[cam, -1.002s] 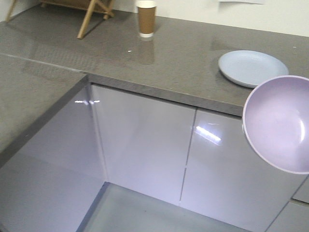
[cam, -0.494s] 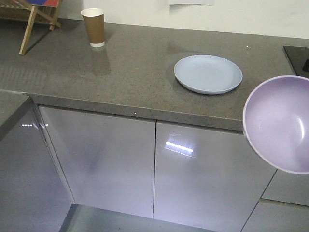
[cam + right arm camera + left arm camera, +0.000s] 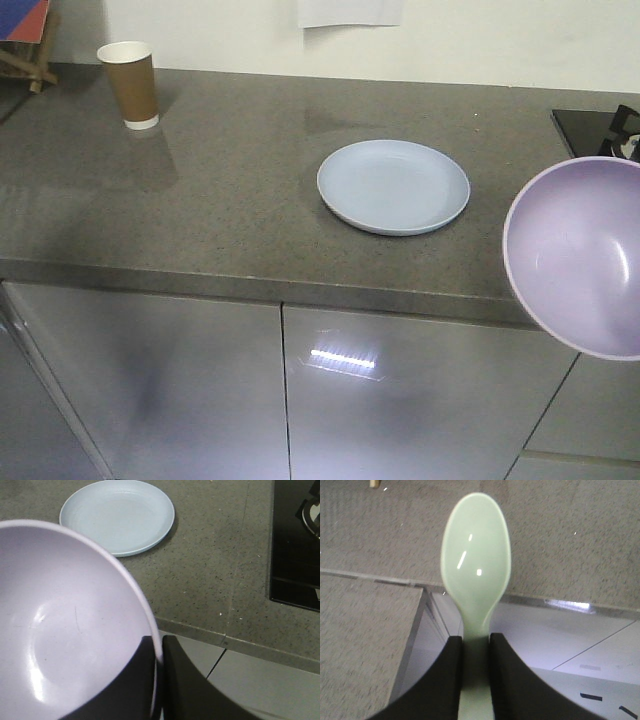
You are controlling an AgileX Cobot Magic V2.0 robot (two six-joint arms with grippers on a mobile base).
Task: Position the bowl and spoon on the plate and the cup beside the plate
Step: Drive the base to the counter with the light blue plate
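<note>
The lavender bowl (image 3: 580, 255) hangs in the air off the counter's front right, tilted toward the camera; my right gripper (image 3: 159, 655) is shut on its rim, one finger inside the bowl (image 3: 65, 625) and one outside. The pale blue plate (image 3: 393, 186) lies flat on the counter, seen also in the right wrist view as the plate (image 3: 117, 516) beyond the bowl. The brown paper cup (image 3: 131, 84) stands upright at the counter's back left. My left gripper (image 3: 475, 642) is shut on the handle of the mint-green spoon (image 3: 476, 560), scoop pointing away over the counter corner.
A grey speckled counter (image 3: 220, 200) runs over glossy grey cabinet doors (image 3: 390, 400). A black hob (image 3: 297, 540) sits at the counter's right end. A wooden stand (image 3: 25, 40) shows at the far left by the wall.
The view has swung left to right along the counter: cup and plate have shifted left in frame and the plate now sits central. The bowl keeps its place in the frame.
</note>
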